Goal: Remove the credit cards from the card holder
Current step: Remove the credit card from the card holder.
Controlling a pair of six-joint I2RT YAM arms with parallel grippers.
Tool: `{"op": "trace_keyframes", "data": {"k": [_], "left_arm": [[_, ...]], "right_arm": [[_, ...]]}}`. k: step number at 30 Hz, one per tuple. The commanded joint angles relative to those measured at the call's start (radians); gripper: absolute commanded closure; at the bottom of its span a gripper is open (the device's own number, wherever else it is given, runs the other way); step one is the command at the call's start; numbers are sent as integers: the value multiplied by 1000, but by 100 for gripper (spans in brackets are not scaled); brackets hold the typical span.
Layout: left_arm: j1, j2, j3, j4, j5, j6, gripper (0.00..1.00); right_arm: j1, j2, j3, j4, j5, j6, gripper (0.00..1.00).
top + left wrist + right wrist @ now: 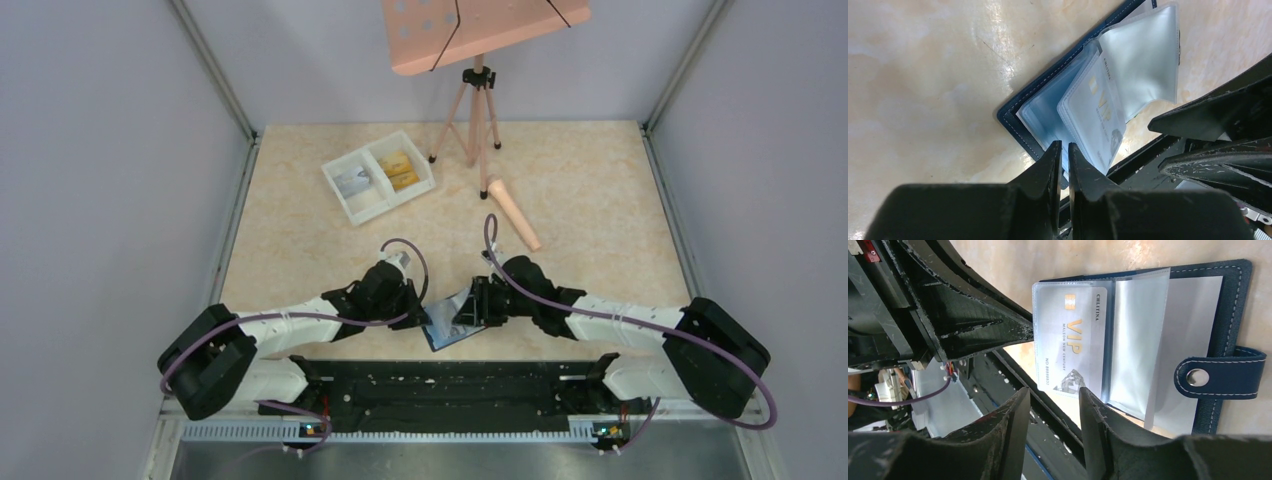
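Observation:
The blue card holder (447,328) lies open near the table's front edge, between both grippers. A silver VIP credit card (1073,340) sits in one of its clear sleeves, also seen as the pale card (1098,115) in the left wrist view. My left gripper (1062,145) is nearly shut, pinching the holder's edge (1013,117) at the sleeves. My right gripper (1054,392) is open just below the card's lower end, with nothing between its fingers. The holder's strap with a metal snap (1218,377) sticks out to the right.
A white two-compartment tray (345,200) at the back holds yellow cards (400,168) and a grey card (352,182). A tripod (478,120) carrying a pink board stands behind, with a pink cylinder (513,215) lying beside it. A black rail (440,385) runs along the front edge.

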Motion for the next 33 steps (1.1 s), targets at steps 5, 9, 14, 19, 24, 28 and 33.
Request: {"op": "trace_keyframes", "data": {"k": [5,9,14,19,24,28,33], "left_arm": [[-4,-30,4,3,-8,-10,85],[-4,-29,9,-3,-11,-9,84],[-4,-46,19,-76,-57,-13,85],[-4,-110,24,-148,-132,-26,84],[-4,-82,6,-40,-61,-24,83],[-5,-27,0,15,-17,-24,84],[-6,9,-7,73,15,-30,85]], "right_arm": [[17,22,79,-14,58,-7,54],[17,65,100,-25,85,-26,54],[3,109,115,-27,72,-60,60],[-30,133,97,11,2,-79,69],[-57,155,78,42,-49,-86,72],[-74,134,58,44,-46,-92,73],[-98,154,40,59,-81,-109,73]]}}
